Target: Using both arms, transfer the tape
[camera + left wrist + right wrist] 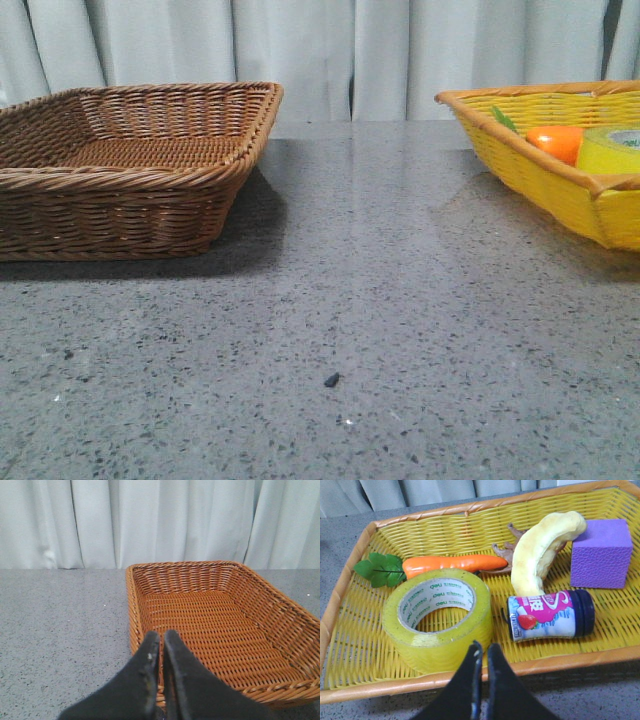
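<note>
The tape (440, 620), a wide yellow roll with a white core and green lettering, lies flat in the yellow basket (470, 672) near its front rim; it also shows in the front view (610, 150) at the far right. My right gripper (483, 649) is shut and empty, its tips in front of and above the basket's front rim, still short of the roll. My left gripper (161, 637) is shut and empty, well above the table, short of the near rim of the brown wicker basket (210, 625). Neither gripper shows in the front view.
The yellow basket (560, 180) also holds an orange carrot (452, 565), a banana (540, 555), a purple block (600, 552) and a small strawberry-labelled bottle (550, 616). The brown basket (130, 170) stands at the left. Grey speckled table (350, 330) lies between the baskets; curtains behind.
</note>
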### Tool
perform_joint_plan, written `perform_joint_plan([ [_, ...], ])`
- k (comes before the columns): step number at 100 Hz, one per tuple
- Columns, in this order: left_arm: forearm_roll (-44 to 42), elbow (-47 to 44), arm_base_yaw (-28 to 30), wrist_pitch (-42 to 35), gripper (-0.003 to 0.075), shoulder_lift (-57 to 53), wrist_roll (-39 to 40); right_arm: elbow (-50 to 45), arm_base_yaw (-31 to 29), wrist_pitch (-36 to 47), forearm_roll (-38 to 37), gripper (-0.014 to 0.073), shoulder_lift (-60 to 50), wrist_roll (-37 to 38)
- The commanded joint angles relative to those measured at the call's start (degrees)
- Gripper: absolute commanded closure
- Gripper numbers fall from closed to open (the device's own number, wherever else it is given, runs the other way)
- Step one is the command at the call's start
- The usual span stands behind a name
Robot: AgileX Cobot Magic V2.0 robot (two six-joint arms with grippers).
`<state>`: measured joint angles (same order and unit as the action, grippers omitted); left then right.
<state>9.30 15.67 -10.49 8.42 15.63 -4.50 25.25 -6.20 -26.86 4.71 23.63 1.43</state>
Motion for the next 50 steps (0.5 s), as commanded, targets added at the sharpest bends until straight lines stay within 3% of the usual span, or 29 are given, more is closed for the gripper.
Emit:
perform_joint_plan([
  [1, 0.77, 2.06, 0.12, -4.68, 0.0741, 1.06, 0.59, 2.2, -0.19, 4.81, 0.25, 0.0668, 0.89, -0.36],
  [20, 1.04, 2.17, 0.12, -6.03, 0.0741, 1.06, 0.59, 6.87, 0.08, -1.71, 0.25, 0.0629, 4.61, -0.97],
  [42, 1.3, 2.17, 0.12, -5.72, 0.0741, 1.06, 0.59, 17.84, 4.47, -9.44, 0.25, 0.0333, 16.19, -2.09],
  [50, 1.3, 2.17, 0.12, -5.72, 0.0741, 1.06, 0.59, 21.97, 6.23, -12.98, 0.25, 0.027, 21.68, -2.09],
])
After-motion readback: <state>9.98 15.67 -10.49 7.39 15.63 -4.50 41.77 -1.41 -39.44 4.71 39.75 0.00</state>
